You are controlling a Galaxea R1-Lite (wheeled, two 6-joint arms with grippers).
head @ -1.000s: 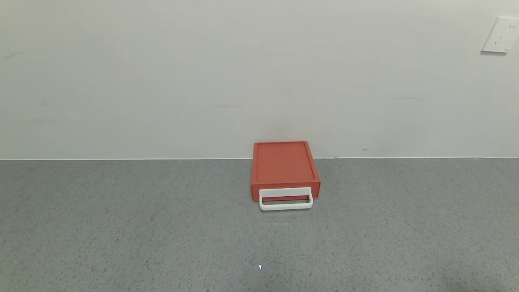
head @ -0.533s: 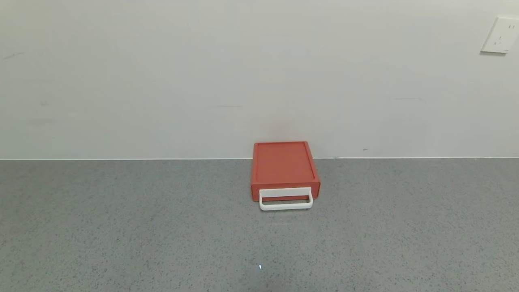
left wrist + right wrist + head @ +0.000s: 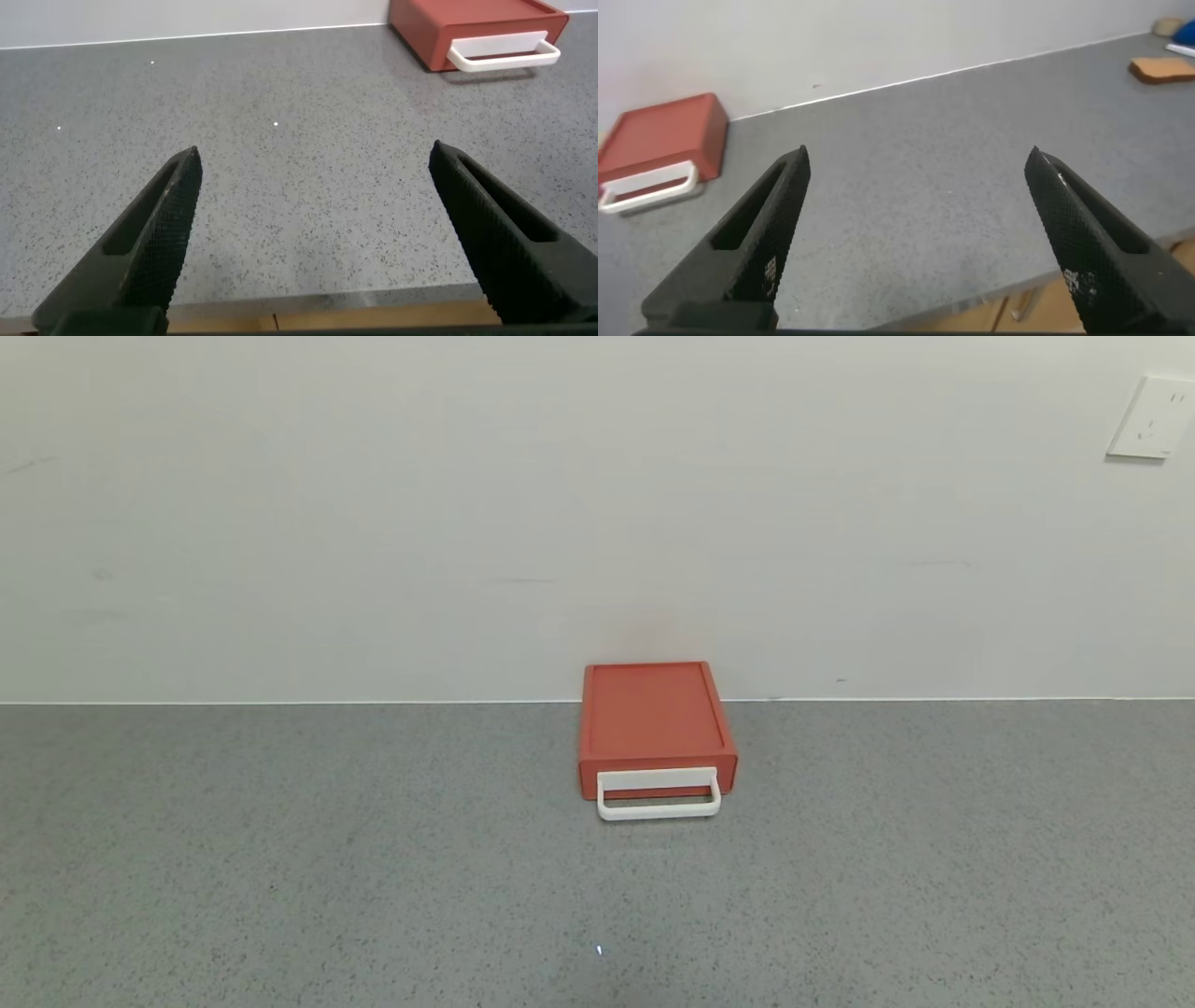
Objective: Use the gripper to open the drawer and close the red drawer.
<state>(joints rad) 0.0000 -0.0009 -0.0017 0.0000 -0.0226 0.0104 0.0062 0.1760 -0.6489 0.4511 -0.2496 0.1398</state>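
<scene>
The red drawer (image 3: 653, 723) is a small flat orange-red box against the wall at the back middle of the grey counter. Its tray looks pushed in, and its white loop handle (image 3: 658, 798) faces me. The box also shows in the left wrist view (image 3: 476, 23) and the right wrist view (image 3: 663, 140). My left gripper (image 3: 313, 163) is open and empty, over the counter's near edge, far from the drawer. My right gripper (image 3: 915, 163) is open and empty, also back at the near edge. Neither gripper shows in the head view.
The grey speckled counter (image 3: 373, 859) meets a white wall (image 3: 467, 523) with a socket (image 3: 1150, 416) at the upper right. In the right wrist view a brown flat object (image 3: 1160, 68) and a blue item (image 3: 1184, 30) lie at the counter's far end.
</scene>
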